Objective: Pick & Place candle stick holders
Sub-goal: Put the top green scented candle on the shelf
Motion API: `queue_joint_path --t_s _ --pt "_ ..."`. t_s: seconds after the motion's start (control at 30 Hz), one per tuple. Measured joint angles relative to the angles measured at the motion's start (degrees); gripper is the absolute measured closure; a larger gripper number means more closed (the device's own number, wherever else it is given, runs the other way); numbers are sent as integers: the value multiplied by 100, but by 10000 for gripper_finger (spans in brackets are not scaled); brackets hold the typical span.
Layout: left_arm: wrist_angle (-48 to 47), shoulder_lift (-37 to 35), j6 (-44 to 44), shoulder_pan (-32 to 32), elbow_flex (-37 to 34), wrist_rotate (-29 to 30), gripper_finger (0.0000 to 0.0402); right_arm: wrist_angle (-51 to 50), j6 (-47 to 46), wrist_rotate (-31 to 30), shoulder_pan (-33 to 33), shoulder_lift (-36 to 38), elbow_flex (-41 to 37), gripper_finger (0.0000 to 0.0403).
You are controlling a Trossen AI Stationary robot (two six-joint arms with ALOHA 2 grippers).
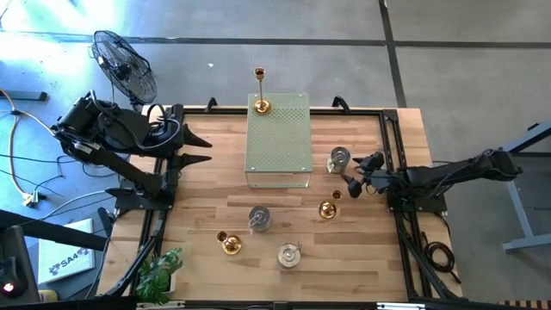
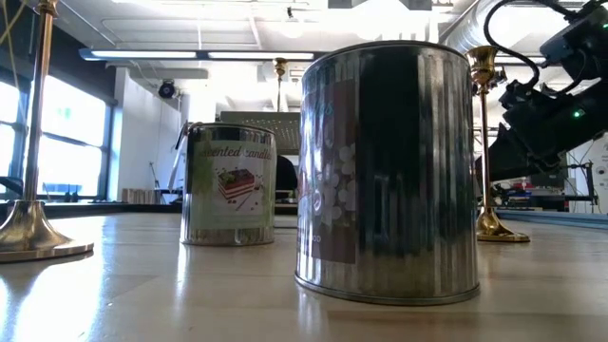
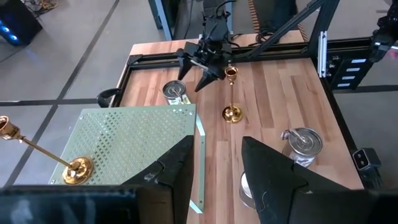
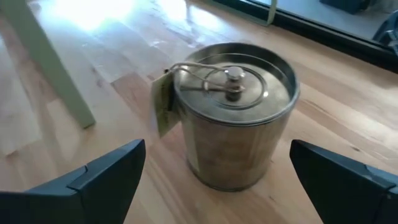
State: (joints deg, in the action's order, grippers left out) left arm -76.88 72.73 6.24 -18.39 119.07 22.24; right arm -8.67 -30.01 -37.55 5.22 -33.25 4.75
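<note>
Three squat silver holders stand on the table: one (image 1: 339,158) just ahead of my right gripper (image 1: 351,176), and two near the front (image 1: 259,219) (image 1: 289,255). Gold stemmed holders stand on their round bases at the front right (image 1: 328,209), at the front left (image 1: 229,244), and on top of the pale green perforated box (image 1: 261,105). My right gripper is open; in the right wrist view its fingers (image 4: 112,177) stand on either side of the silver holder (image 4: 233,112) without touching it. My left gripper (image 1: 207,151) is open and empty at the table's left, beside the box.
The pale green perforated box (image 1: 277,142) stands at the middle far side of the table. A black frame rail (image 1: 392,146) runs round the table's edges. A green plant (image 1: 159,274) sits at the front left corner. A fan (image 1: 125,65) stands on the floor beyond the table.
</note>
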Motion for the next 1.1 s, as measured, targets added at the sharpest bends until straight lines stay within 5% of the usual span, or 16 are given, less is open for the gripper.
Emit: queue_joint_path --t_s 0.53,1.1 --pt "-2 0 0 0 0 -2 270 450 34 -466 -41 -572 0 9" --pt "-2 0 0 0 0 -4 270 1340 814 660 -908 -1151 2 6"
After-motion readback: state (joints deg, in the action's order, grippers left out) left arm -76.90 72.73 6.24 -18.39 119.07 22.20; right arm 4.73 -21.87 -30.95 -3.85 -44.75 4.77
